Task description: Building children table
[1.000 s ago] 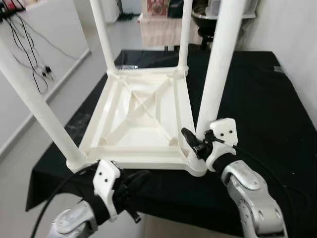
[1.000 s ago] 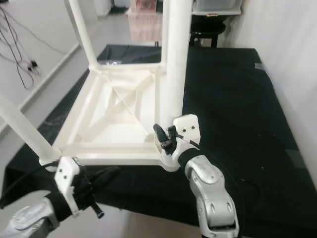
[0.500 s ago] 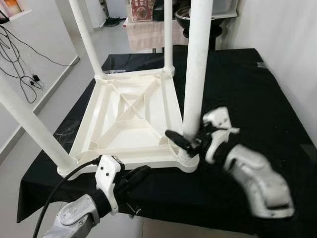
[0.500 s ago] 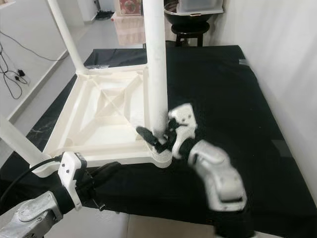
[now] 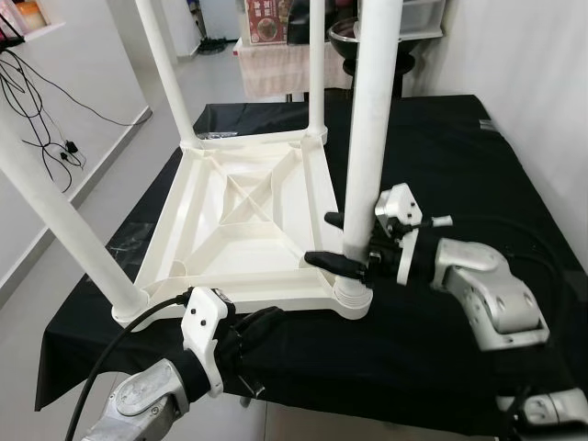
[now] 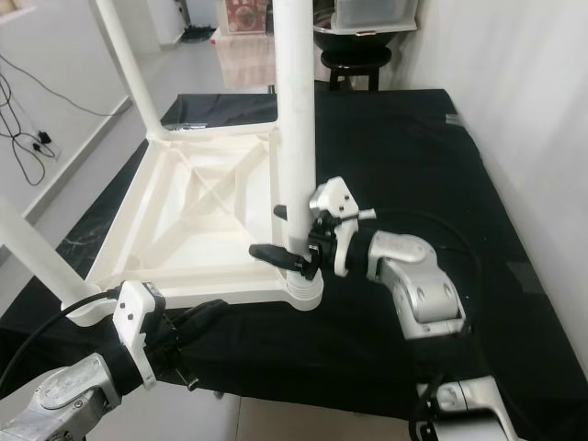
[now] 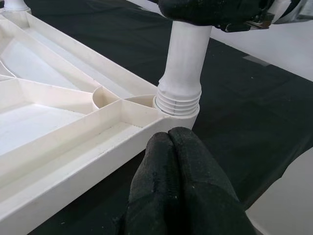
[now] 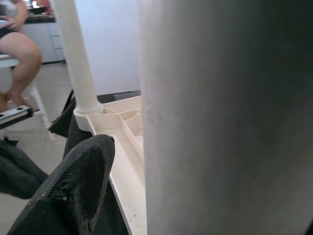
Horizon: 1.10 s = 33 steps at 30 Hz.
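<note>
Left eye view, white children's table [image 5: 248, 220] upside down on black-draped counter [image 5: 459, 165], right pincer [image 5: 342, 244] open around its near-right leg [image 5: 367, 138], left wrist view, left pincer [image 7: 171, 147] pressed closed, empty, just beside table's near edge, right wrist view, leg close up, seated person [image 8: 17, 49] beyond.

home interior | tiled floor [image 5: 110, 156] | white walls [image 5: 514, 55] | loose cables [image 5: 46, 138]

Bright, even daylight; perhaps slightly soft
</note>
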Motion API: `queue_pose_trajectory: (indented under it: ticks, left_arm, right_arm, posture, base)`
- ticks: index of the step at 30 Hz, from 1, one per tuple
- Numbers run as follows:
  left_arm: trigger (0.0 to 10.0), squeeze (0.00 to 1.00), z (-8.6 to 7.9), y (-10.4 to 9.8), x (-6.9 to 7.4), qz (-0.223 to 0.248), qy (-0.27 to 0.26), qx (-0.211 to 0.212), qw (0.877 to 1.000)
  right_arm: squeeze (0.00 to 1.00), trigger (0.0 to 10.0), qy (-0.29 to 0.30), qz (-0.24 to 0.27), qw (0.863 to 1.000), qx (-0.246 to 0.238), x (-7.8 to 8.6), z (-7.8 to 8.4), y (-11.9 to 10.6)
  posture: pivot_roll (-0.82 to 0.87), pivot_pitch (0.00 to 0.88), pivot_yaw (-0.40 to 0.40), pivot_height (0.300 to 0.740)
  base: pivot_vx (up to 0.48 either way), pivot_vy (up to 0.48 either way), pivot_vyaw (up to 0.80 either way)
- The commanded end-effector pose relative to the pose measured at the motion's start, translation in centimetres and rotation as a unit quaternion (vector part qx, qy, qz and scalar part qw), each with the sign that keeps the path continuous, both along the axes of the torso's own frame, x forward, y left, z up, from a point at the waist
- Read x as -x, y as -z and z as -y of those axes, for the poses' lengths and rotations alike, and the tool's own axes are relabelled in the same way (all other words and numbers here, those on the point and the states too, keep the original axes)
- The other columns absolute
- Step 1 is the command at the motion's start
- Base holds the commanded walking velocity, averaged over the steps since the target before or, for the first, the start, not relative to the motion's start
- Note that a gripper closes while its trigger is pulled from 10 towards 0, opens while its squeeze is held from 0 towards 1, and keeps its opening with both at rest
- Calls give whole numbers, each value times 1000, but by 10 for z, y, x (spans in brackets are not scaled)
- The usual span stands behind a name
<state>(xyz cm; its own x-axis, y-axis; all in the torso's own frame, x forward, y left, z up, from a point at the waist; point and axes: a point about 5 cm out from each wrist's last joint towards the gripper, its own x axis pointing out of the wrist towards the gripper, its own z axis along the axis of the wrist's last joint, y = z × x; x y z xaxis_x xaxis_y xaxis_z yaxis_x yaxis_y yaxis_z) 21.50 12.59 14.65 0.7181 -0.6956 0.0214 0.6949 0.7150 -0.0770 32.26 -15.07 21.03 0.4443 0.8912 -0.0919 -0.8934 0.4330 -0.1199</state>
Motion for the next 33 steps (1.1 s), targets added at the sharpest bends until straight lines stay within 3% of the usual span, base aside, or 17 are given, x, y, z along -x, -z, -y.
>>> queue_pose_trajectory:
  ticks: [1, 8, 18, 20, 21, 22, 23, 24, 25, 27, 32, 33]
  left_arm:
    - [10000, 0, -1, 5, 1, -7, -3, -7, 1000]
    - [10000, 0, 0, 4, 2, -7, -5, -3, 1000]
    - [10000, 0, -1, 4, 4, -10, -2, 0, 1000]
    - [10000, 0, -1, 4, 5, -11, -2, 1, 1000]
    - [10000, 0, -2, 4, 5, -12, -1, 1, 1000]
    - [10000, 0, -2, 4, 5, -12, -1, 1, 1000]
    - [10000, 0, -3, 4, 5, -12, -1, 1, 1000]
    - [10000, 0, -4, 4, 4, -13, 0, 2, 1000]
    - [10000, 0, -4, 4, 4, -13, 0, 2, 1000]
    - [10000, 0, -4, 5, 3, -15, 1, 2, 1000]
    - [10000, 0, -3, 5, 1, -16, 2, 3, 1000]
    - [10000, 0, -3, 5, 1, -15, -2, 4, 1000]
  right_arm:
    - [0, 0, -26, -8, 1000, 4, 1, -4, 4]
    - [0, 0, -60, -17, 998, 11, 5, 0, 6]
    - [0, 0, 3, -35, 999, -17, 22, 0, 15]
    - [0, 0, 46, -54, 997, -22, 36, -10, 27]
    - [0, 0, 209, -63, 976, -24, 39, -18, 44]
    - [0, 0, 209, -63, 976, -24, 39, -18, 44]
    - [0, 0, 334, -70, 940, -21, 44, -18, 53]
    - [0, 0, 353, -76, 932, -10, 51, -32, 62]
    - [0, 0, 353, -76, 932, -10, 51, -32, 62]
    - [0, 0, 327, -80, 941, -5, 54, -45, 67]
    - [0, 0, 321, -82, 944, -13, 44, -44, 63]
    - [0, 4824, 326, -82, 942, -12, 42, -43, 61]
  posture:
    - [-26, 80, 65, 740]
    - [-53, 93, 67, 740]
    - [-70, 102, 71, 740]
    - [-68, 103, 60, 740]
    - [-75, 105, 63, 740]
    - [-75, 105, 63, 740]
    - [-75, 108, 62, 740]
    - [-79, 105, 78, 740]
    - [-79, 105, 78, 740]
    - [-76, 98, 75, 740]
    - [-73, 100, 66, 740]
    - [-71, 99, 67, 740]
  base:
    - [0, 0, 0]
    - [0, 0, 0]
    - [0, 0, 0]
    - [0, 0, 0]
    - [0, 0, 0]
    - [0, 0, 0]
    - [0, 0, 0]
    - [0, 0, 0]
    - [0, 0, 0]
    - [0, 0, 0]
    - [0, 0, 0]
    - [0, 0, 0]
